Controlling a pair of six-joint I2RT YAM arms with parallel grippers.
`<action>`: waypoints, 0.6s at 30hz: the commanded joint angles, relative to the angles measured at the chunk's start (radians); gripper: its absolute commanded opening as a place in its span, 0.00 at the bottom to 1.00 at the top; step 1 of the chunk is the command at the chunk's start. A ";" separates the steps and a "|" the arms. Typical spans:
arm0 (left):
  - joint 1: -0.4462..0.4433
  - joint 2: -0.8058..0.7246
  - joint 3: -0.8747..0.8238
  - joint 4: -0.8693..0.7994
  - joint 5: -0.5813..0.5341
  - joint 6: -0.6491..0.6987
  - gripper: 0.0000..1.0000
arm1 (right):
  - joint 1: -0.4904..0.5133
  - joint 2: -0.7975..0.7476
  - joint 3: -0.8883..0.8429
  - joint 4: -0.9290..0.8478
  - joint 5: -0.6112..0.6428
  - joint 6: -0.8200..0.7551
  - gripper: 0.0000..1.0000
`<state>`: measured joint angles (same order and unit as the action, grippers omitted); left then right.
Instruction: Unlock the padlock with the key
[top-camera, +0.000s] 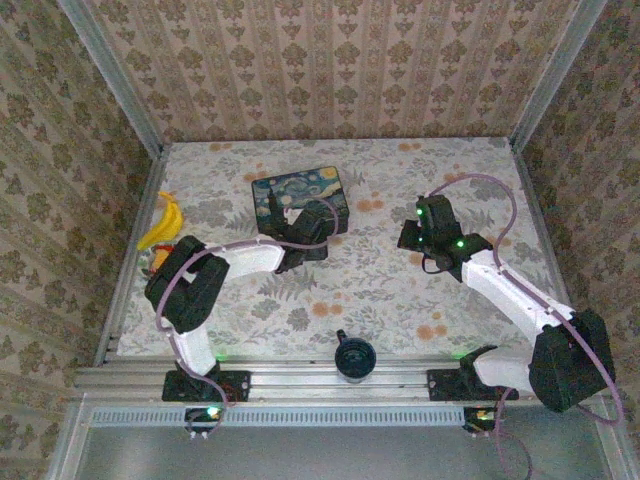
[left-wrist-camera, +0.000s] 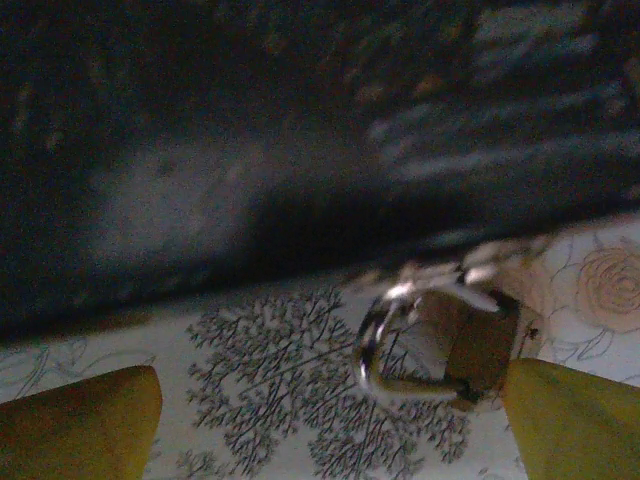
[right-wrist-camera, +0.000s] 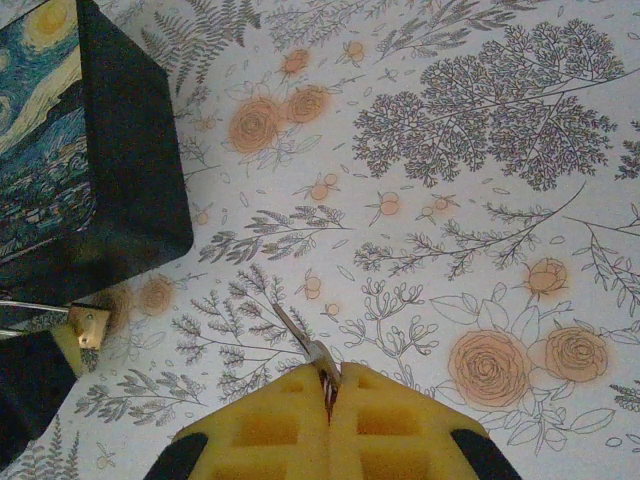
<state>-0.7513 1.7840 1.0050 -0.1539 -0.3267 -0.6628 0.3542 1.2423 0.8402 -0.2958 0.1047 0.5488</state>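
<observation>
Right wrist view: right gripper (right-wrist-camera: 328, 388), clamped on the key (right-wrist-camera: 303, 343), points its blade ahead, the padlock (right-wrist-camera: 88, 325) lying off to its left between the wide-open fingers of the left gripper (left-wrist-camera: 330, 428).

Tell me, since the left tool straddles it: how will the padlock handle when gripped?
The padlock looks like solid metal: probably stiff, heavy for its size. Its shiny shackle seems slippery. Lying flat on the table, it would likely slide, not roll.

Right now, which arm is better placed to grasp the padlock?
Left, probably: the left gripper, open, frames the padlock beside the box. The right gripper is shut on the key, away from it.
</observation>
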 joint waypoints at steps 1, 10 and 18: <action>-0.016 -0.080 -0.043 -0.084 -0.029 -0.018 0.88 | 0.005 -0.024 -0.012 -0.002 -0.009 -0.004 0.00; -0.062 -0.160 -0.067 -0.113 -0.025 -0.026 0.89 | 0.005 -0.038 -0.013 0.003 -0.053 -0.003 0.00; -0.082 -0.048 0.044 -0.105 -0.049 -0.027 1.00 | 0.006 -0.050 -0.026 0.009 -0.054 -0.003 0.00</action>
<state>-0.8169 1.6920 0.9905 -0.2420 -0.3428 -0.6811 0.3542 1.2125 0.8272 -0.2951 0.0628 0.5491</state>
